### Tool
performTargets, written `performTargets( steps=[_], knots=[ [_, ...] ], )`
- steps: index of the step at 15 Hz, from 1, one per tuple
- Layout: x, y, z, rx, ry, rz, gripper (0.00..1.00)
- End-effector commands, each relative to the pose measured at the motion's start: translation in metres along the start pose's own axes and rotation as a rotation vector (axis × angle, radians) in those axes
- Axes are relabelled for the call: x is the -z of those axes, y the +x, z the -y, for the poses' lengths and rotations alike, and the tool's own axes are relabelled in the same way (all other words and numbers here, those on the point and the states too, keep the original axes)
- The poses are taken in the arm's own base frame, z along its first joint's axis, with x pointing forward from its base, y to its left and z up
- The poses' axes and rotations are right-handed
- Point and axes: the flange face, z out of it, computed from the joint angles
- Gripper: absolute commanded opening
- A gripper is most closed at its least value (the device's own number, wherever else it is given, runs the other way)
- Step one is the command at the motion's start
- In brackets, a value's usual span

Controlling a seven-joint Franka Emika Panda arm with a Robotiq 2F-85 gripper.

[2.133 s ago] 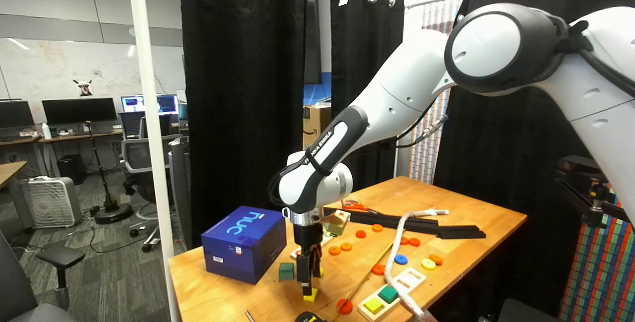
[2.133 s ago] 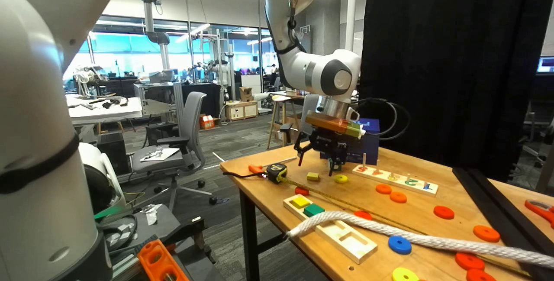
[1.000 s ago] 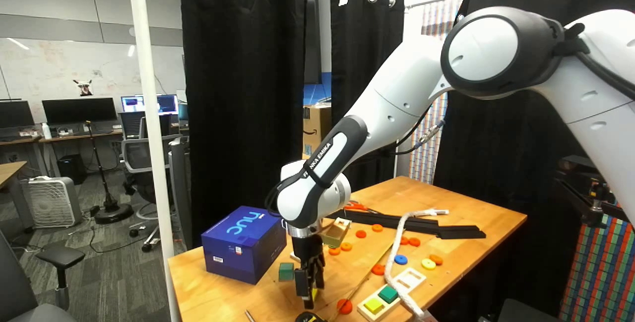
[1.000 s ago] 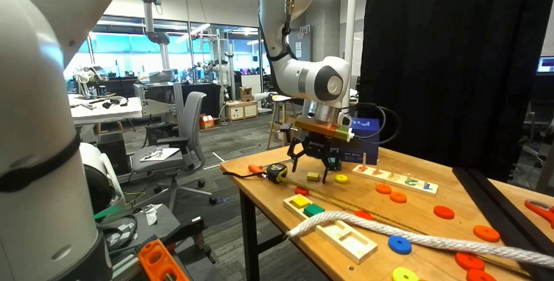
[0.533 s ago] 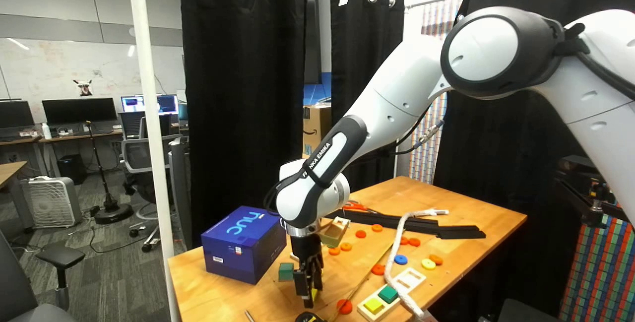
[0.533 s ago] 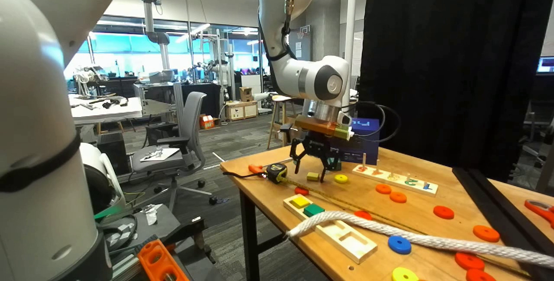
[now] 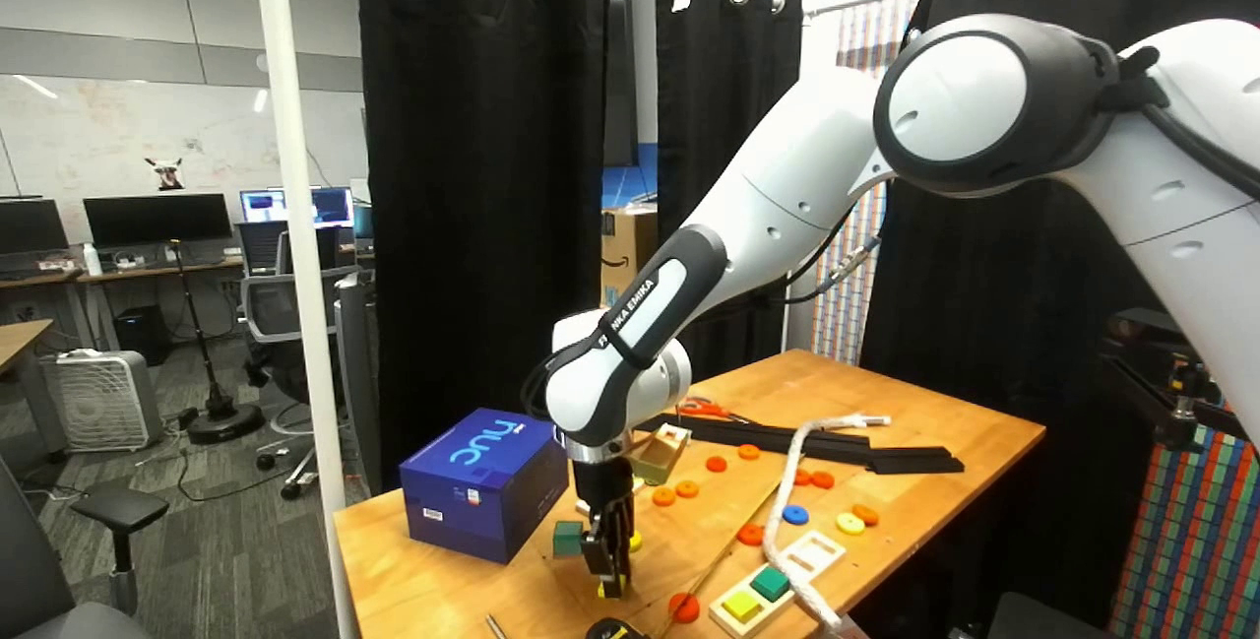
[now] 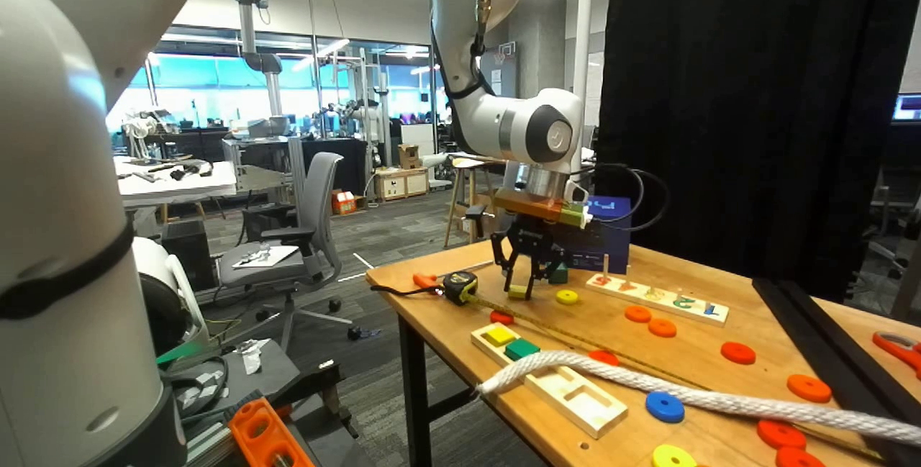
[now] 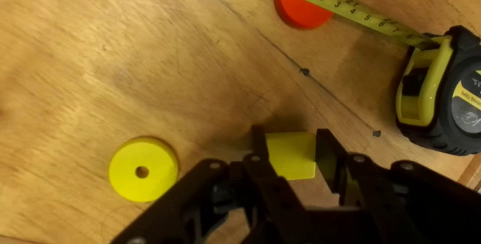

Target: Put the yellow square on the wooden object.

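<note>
Between the black fingers of my gripper sits the yellow square, a small flat block pressed on both sides, so the gripper is shut on it. In an exterior view the yellow square is down at the tabletop, fingertips around it; whether it touches the wood cannot be told. The wooden object, a long pale tray with square compartments, lies along the near table edge, apart from the gripper. A second yellow piece and a green piece sit at one end of it; the other compartments are bare.
A tape measure stands beside the gripper, its blade stretched across the table. A yellow ring lies close by. White rope crosses the tray. A blue box, a green block and a numbered peg board stand further off.
My gripper has come down over the yellow square from slightly further off. Within the last half second its fingers have closed in on the block's two sides.
</note>
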Motion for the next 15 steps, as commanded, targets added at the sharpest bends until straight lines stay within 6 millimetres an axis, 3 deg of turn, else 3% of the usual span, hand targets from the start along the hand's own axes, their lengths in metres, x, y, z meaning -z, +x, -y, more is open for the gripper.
performTargets(
  steps=[1, 9, 15],
  knots=[
    [0.003, 0.005, -0.001, -0.013, -0.007, -0.009, 0.25],
    [0.014, -0.015, 0.002, -0.088, 0.004, -0.027, 0.25],
    [0.017, -0.048, 0.004, -0.170, 0.013, -0.068, 0.25]
  ],
)
